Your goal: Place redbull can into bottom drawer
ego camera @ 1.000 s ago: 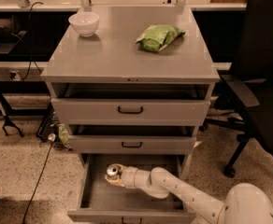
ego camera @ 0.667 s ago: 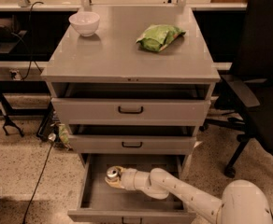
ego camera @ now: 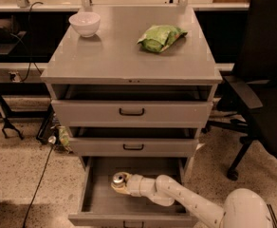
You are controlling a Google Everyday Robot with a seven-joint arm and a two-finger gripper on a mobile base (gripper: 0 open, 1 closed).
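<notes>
The bottom drawer [ego camera: 98,204] of the grey cabinet is pulled out, its flat grey tray showing. The redbull can [ego camera: 119,179] stands upright inside it, near the back and left of the middle; I see its silver pull-tab top. My gripper [ego camera: 120,185] reaches in from the lower right, inside the drawer, around the can's body just below the top. The white arm [ego camera: 186,201] runs from the gripper to the lower right corner.
A white bowl [ego camera: 85,23] and a green chip bag [ego camera: 161,37] sit on the cabinet top [ego camera: 129,61]. Two shallower drawers [ego camera: 132,112] above are slightly open. A black office chair [ego camera: 264,94] stands at the right. Cables [ego camera: 39,175] lie on the floor at the left.
The arm and gripper have shifted slightly down with the can inside the drawer. The camera view has not changed.
</notes>
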